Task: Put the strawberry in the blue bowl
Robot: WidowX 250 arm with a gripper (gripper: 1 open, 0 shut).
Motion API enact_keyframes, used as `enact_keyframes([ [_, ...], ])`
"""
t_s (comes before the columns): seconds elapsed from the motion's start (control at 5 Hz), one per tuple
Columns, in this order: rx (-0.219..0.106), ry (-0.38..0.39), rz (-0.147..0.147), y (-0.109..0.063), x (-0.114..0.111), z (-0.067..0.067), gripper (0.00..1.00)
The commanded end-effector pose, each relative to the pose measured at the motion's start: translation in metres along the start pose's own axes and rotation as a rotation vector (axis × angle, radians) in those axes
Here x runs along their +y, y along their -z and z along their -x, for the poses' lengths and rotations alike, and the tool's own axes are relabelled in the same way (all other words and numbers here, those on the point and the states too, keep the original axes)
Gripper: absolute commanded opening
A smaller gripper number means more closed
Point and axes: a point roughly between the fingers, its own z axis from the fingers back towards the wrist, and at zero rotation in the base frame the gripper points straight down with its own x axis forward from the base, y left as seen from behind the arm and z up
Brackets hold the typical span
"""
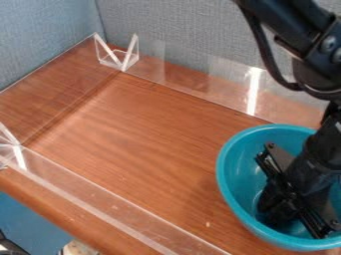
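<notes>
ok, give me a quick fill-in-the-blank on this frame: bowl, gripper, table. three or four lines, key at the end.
1. The gripper reaches down inside the ____ bowl.
2. That bowl sits on a tabletop made of ____.
3. In the picture the bowl is at the table's near-____ corner.
4. Clear ____ walls run along the table's edges.

Missing words: blue; wood; right; plastic

black gripper (296, 211) reaches down inside the blue bowl (240, 159).
</notes>
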Motion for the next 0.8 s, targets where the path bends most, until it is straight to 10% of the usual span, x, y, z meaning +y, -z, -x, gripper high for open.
enact_keyframes([
  [0.0, -0.077, -0.008, -0.014, -0.0275, 0.0050, -0.0035, 0.00],
  [0.4, -0.057, -0.003, -0.046, -0.0302, 0.0087, -0.0013, 0.00],
  [0.6, -0.058, -0.008, -0.057, -0.0351, 0.0118, -0.0006, 1.00],
])
